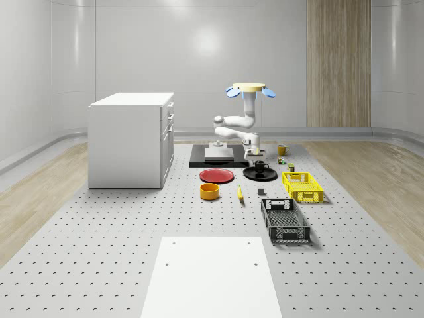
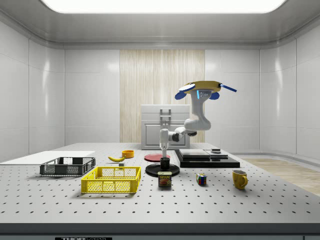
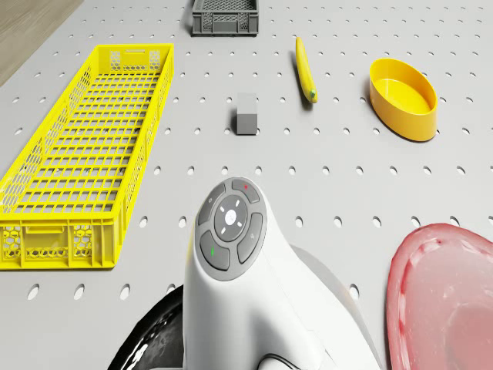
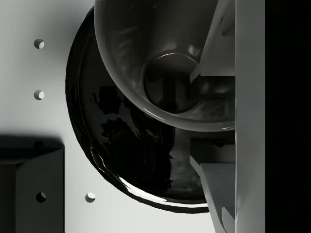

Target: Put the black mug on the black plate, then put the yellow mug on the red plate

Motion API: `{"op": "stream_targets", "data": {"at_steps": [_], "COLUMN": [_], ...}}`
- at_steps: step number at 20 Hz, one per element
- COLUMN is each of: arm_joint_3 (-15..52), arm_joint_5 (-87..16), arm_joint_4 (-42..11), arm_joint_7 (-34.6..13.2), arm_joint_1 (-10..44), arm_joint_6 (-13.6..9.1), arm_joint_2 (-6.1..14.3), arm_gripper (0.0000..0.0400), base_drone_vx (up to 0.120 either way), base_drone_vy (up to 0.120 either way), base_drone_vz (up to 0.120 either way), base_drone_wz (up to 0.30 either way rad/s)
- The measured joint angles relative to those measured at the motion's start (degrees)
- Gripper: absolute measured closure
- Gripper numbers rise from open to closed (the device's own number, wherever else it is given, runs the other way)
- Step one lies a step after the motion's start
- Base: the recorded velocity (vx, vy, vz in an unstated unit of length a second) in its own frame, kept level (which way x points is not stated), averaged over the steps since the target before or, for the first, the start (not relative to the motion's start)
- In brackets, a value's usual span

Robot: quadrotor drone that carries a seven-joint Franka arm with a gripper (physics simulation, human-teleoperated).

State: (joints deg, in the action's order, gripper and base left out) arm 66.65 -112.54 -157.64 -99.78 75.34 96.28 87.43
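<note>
Wrist view: black mug (image 4: 165, 68) sits right under my pincer (image 4: 214, 116), over the black plate (image 4: 131, 145); one finger (image 4: 214, 43) reaches down past the mug's rim, another (image 4: 214, 194) outside it. I cannot tell whether they pinch the wall. Drone hovers above my arm. Yellow mug (image 1: 282, 150) stands apart beyond the pincer; red plate (image 1: 216, 175) lies just beside the black one.
</note>
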Motion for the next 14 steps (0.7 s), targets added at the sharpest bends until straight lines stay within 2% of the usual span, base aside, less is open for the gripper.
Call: {"op": "stream_targets", "data": {"at_steps": [2, 5, 9, 14], "arm_joint_3": [-0.68, -0.22, 2.03, 5.85], "arm_joint_5": [-0.67, -0.31, 1.71, 5.24], "arm_joint_4": [0.28, 0.06, -0.85, -2.1], "arm_joint_7": [0.03, 0.08, 0.14, 0.14], "arm_joint_1": [0.12, -0.07, -0.67, -1.41], "arm_joint_6": [0.2, -0.18, -1.34, -3.0], "arm_joint_2": [-0.16, -0.3, -0.34, -0.31], "arm_gripper": [0.0137, 0.0065, 0.0024, 0.0007], "base_drone_vx": [0.0, 0.0, 0.0, 0.0], "base_drone_vy": [0.0, 0.0, 0.0, 0.0], "base_drone_vz": [0.0, 0.0, 0.0, 0.0], "base_drone_wz": [0.0, 0.0, 0.0, 0.0]}}
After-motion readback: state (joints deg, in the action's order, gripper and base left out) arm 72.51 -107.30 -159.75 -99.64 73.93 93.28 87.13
